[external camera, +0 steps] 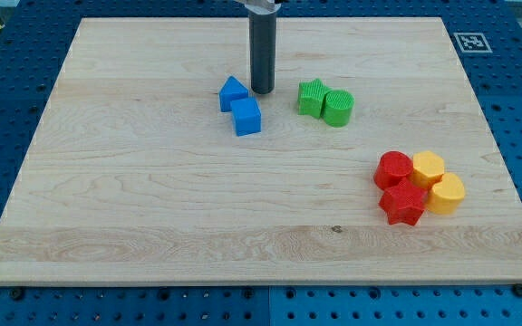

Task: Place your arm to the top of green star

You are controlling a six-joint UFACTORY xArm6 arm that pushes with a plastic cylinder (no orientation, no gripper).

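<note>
The green star (pixel 312 97) lies on the wooden board (pixel 152 199), a little right of the middle near the view's top. A green cylinder (pixel 338 108) touches its right side. My tip (pixel 262 91) rests on the board to the left of the green star, about one block's width from it. The tip stands just right of a blue triangular block (pixel 233 92), close to it. A blue cube (pixel 246 117) sits just below that block.
At the view's right lie a red cylinder (pixel 393 169), a red star (pixel 403 202), a yellow hexagonal block (pixel 428 167) and a yellow cylinder (pixel 446 193), bunched together. A marker tag (pixel 470 42) sits beyond the board's top right corner.
</note>
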